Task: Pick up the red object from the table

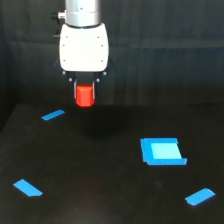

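Note:
The red object (85, 96) is a small bright red-orange cylinder, held upright between the dark fingers of my gripper (85, 95). The gripper hangs below a white body at the upper left of the exterior view. The cylinder is lifted clear of the black table (100, 170), with a faint dark shadow under it. The fingertips are visible on either side of the cylinder.
A blue square (162, 151) lies right of centre on the table. Blue strips lie at the far left (53, 115), the near left (28, 188) and the near right (199, 196). A dark curtain stands behind the table.

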